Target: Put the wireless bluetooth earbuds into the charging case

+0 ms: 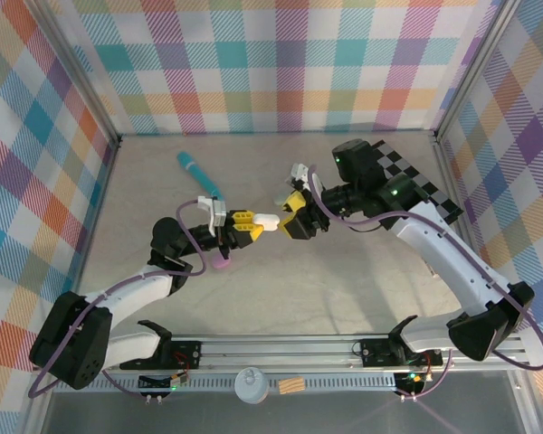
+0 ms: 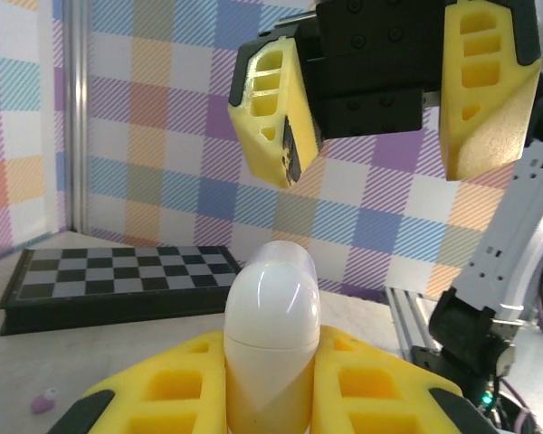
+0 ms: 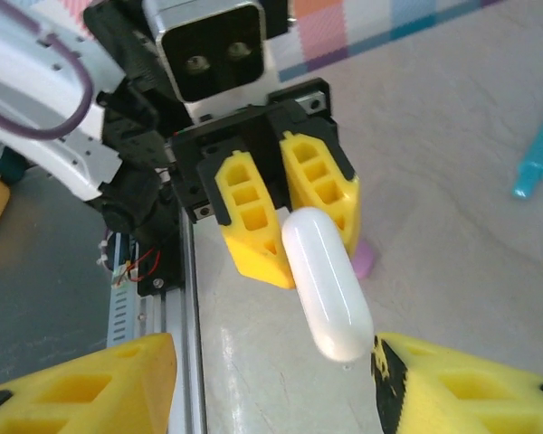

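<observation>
My left gripper (image 1: 253, 221) is shut on a white pebble-shaped charging case (image 1: 268, 219), held above the table with its rounded end sticking out past the yellow fingers. The case (image 2: 271, 316) looks closed, with a seam across it. My right gripper (image 1: 292, 219) faces it, open, its yellow fingers (image 2: 273, 113) straddling the space just beyond the case's tip. In the right wrist view the case (image 3: 326, 280) ends close to the right-hand finger (image 3: 462, 384) without clear contact. A tiny purple earbud (image 2: 43, 400) lies on the table.
A teal pen-like stick (image 1: 199, 174) lies at the back left. A black-and-white chequered board (image 1: 421, 181) sits at the back right. A small purple piece (image 1: 222, 263) rests on the table under the left wrist. Plaid walls enclose the table; an aluminium rail (image 1: 281, 348) runs along the near edge.
</observation>
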`<move>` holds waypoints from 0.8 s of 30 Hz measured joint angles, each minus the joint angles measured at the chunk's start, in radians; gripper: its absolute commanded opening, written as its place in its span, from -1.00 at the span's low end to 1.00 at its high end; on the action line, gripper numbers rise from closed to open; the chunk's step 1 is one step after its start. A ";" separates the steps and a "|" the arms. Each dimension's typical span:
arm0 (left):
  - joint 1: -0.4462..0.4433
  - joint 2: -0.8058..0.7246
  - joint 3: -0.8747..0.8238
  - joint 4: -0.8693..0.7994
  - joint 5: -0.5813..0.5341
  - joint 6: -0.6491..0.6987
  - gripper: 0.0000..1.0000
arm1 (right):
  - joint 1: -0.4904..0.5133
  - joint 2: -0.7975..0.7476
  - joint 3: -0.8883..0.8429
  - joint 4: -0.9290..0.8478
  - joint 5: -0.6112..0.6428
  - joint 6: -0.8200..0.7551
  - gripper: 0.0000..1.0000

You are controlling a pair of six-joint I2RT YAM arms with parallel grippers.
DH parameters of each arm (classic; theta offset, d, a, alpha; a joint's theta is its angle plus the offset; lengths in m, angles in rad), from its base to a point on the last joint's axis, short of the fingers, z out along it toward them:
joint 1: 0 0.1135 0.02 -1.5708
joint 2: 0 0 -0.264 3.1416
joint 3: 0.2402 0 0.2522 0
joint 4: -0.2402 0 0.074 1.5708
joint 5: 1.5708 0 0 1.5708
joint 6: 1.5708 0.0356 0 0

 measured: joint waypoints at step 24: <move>0.002 0.035 0.024 0.133 0.050 -0.130 -0.42 | -0.006 0.140 0.040 -0.027 -0.134 -0.137 -0.66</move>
